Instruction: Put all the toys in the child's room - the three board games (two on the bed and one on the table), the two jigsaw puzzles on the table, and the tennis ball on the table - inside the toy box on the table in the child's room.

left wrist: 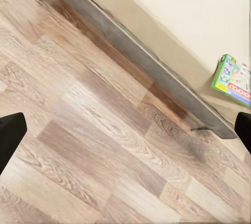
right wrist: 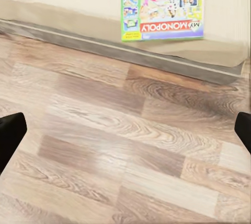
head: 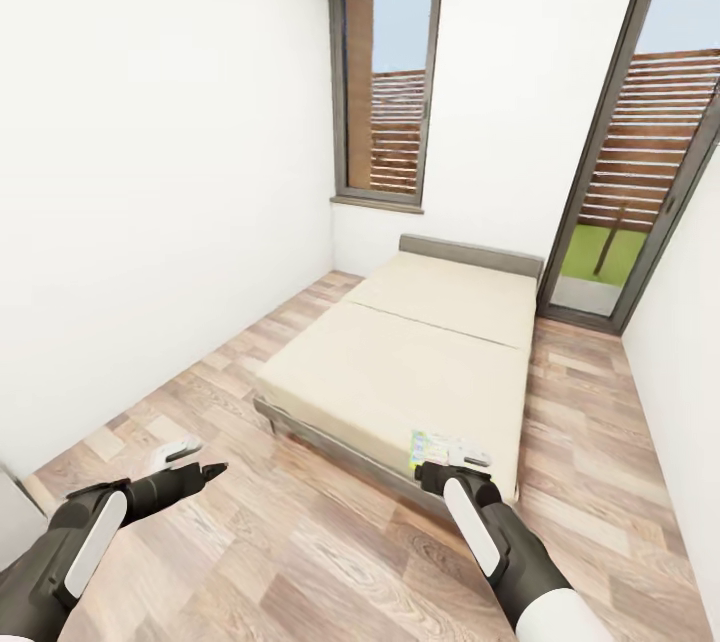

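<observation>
With your right gripper (head: 432, 471) open, grab the thin, light, stiff board game (right wrist: 162, 10) by its edge, lower right.

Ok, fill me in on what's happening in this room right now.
The robot faces a cream bed in a narrow room with a wooden floor. One board game lies flat near the bed's foot edge, untouched. The right gripper hovers just short of that game, over the floor beside the bed, with its jaws open and empty. The left gripper is held out over bare floor, also open and holding nothing.
</observation>
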Controlling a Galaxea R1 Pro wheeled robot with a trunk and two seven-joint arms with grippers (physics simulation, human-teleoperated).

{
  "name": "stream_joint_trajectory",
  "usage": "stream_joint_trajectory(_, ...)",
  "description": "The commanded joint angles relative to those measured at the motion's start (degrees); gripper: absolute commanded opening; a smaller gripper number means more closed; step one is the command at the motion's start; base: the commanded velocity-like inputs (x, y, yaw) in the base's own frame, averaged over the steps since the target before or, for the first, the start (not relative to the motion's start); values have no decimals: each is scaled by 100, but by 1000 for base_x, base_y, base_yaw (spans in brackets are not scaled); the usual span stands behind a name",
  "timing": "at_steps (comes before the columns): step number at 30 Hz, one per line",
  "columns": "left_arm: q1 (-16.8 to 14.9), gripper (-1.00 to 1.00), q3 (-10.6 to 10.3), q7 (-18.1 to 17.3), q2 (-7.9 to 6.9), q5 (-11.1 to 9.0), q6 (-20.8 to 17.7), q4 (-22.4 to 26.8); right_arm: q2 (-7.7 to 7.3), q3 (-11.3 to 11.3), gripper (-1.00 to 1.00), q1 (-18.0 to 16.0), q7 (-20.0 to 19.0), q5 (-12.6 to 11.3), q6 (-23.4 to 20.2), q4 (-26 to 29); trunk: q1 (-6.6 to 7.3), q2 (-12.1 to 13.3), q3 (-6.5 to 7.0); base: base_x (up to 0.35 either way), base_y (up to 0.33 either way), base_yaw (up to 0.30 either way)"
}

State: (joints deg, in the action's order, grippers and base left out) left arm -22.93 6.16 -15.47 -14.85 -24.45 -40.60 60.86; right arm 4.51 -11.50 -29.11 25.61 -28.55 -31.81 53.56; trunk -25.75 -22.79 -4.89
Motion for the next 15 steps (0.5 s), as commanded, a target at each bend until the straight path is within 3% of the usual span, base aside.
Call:
stream_joint_trajectory(1, -4, 100, 11, -21, 0, -7, -36, 5, -2, -11, 100, -7, 58, -61, -8, 2, -4, -13, -13, 0, 106, -280)
stream_joint_trajectory(15, -3, 100, 8, -42, 13, -25, -36, 12, 2, -7, 100, -7, 58, -63, -4, 2, -4, -13, -13, 0, 26, -280)
